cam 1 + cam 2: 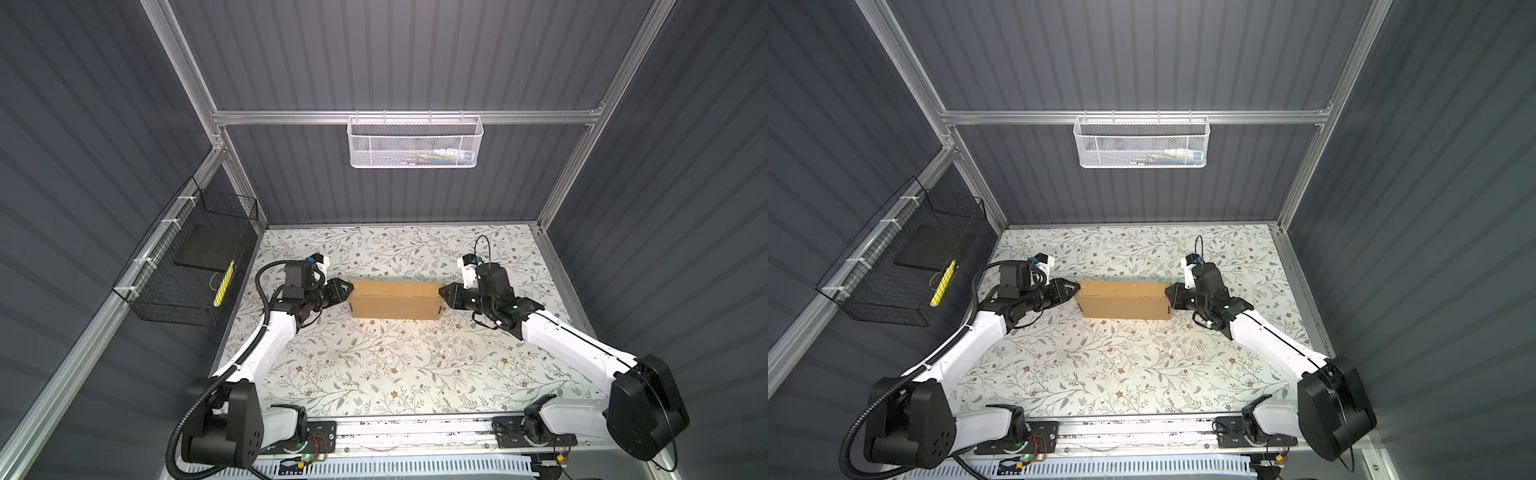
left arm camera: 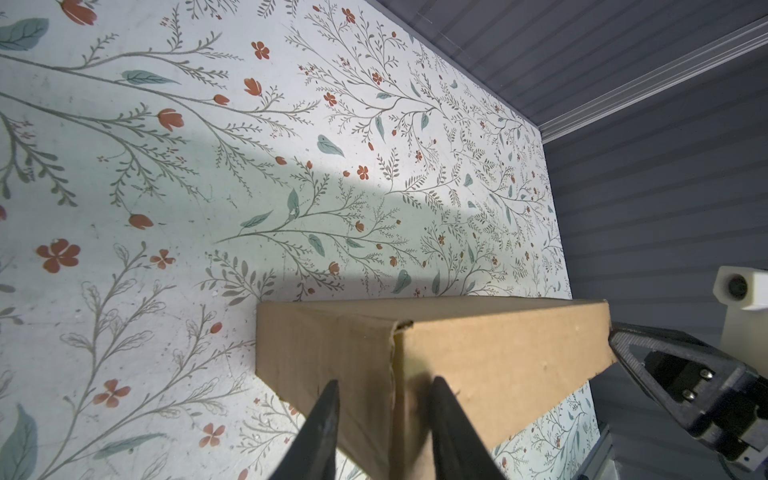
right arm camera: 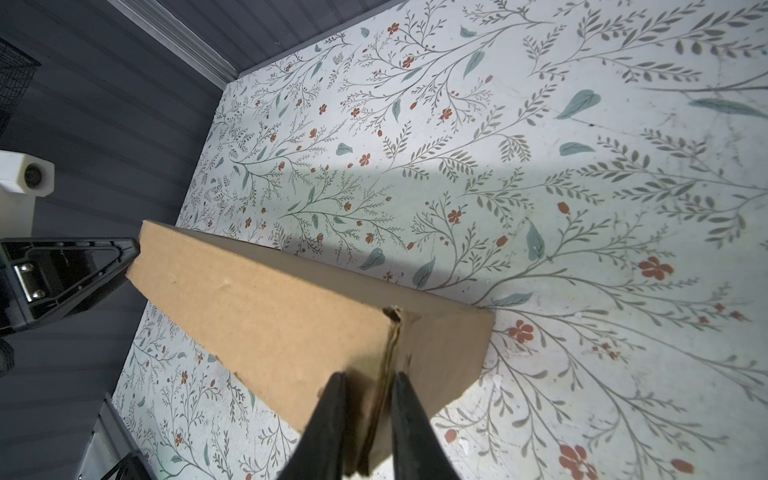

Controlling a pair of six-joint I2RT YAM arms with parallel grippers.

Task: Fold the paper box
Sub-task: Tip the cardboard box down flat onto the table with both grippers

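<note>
A booth of dark grey ribbed walls (image 1: pixel 395 54) and aluminium framing (image 1: pixel 291 117) encloses a bench (image 1: pixel 374 374) covered in a pale floral print of leafy sprigs and small red flowers. A white mesh basket (image 1: pixel 415 141) hangs on the back rail, and a black wire basket (image 1: pixel 195 270) on the left wall. The paper box (image 1: pixel 395 301), a closed brown oblong, is at mid-bench, lengthwise between two arms. The right end effector (image 1: pixel 442 293) pinches one end edge, its fingers narrow. The left end effector (image 1: pixel 348 289) straddles the opposite end corner, fingers slightly apart — whether it grips, I cannot tell.
</note>
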